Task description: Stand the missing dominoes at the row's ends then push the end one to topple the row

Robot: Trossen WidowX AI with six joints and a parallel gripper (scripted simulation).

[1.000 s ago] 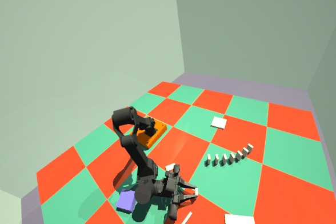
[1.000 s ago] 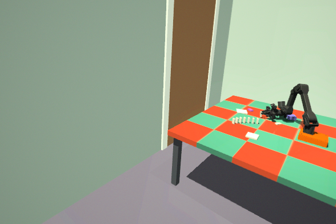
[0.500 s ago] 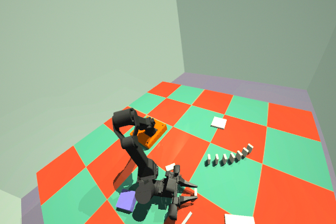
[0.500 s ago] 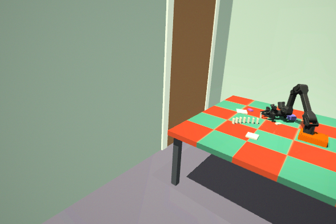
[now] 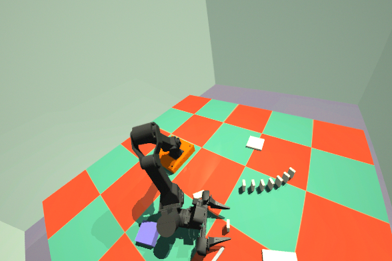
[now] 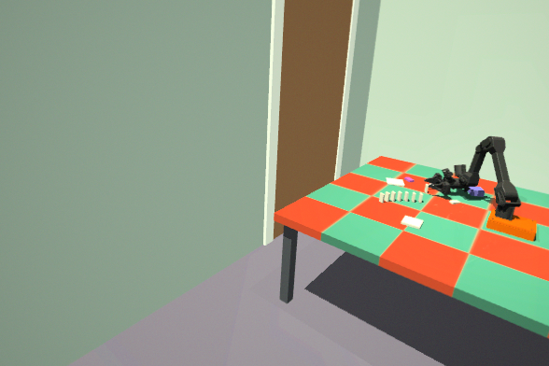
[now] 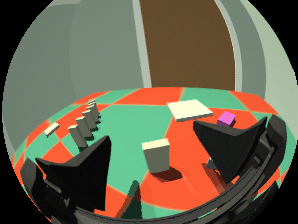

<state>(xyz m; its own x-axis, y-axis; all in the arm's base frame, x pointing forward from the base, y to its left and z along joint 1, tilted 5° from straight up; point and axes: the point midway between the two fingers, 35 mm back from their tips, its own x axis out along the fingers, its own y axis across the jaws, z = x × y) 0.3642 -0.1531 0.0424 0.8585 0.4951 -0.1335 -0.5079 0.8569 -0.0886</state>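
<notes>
Several cream dominoes stand upright in a curved row. One cream domino stands upright on the table, apart from the row's near end by more than the row's spacing. My gripper is wide open, with one finger on each side of this lone domino and a gap to both. A small white piece lies flat beside the gripper. A narrow white piece lies near the other finger; whether these two are dominoes I cannot tell.
A white slab lies on the row's robot-base side. Another white slab lies ahead of the gripper, near a magenta block. A violet block sits beside the arm.
</notes>
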